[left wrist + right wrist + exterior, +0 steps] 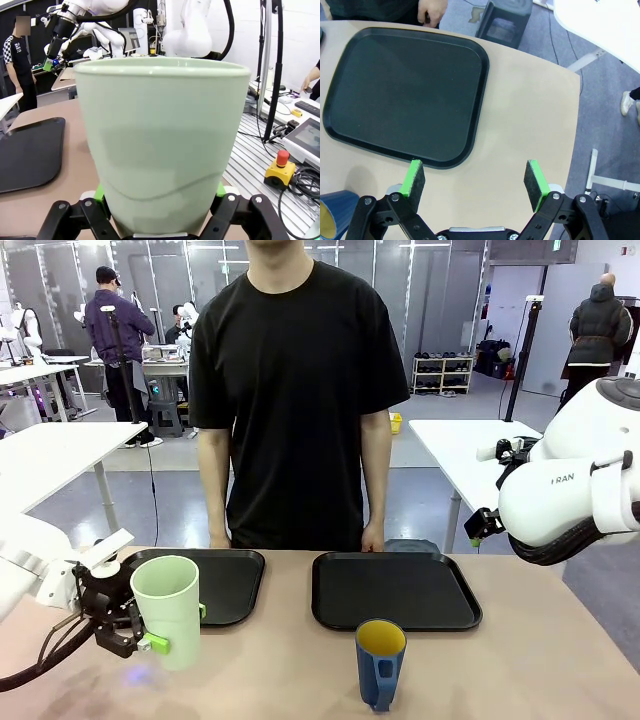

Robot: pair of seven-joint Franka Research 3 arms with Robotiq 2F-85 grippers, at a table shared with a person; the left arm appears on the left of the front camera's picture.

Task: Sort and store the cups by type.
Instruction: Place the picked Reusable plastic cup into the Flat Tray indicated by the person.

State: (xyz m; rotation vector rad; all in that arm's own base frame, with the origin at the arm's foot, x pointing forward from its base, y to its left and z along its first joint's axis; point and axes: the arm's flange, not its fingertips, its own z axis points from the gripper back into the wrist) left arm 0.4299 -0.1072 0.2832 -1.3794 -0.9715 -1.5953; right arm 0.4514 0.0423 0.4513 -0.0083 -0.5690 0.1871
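Note:
The pale mint-green tumbler is upright at the table's near left, in front of the left black tray. My left gripper is shut on its lower part, one green pad on each side. The left wrist view is close on the tumbler, held in the left gripper. Its base is clear of the table. The dark blue mug, yellow inside, stands free at the near middle, handle toward the camera. My right gripper hangs open above bare table beside the right tray, with the mug at its lower left.
Two black trays lie side by side at the far half of the table; the right tray has nothing on it. A person in a black shirt stands behind them with a hand at the far edge. My right arm is raised at the right.

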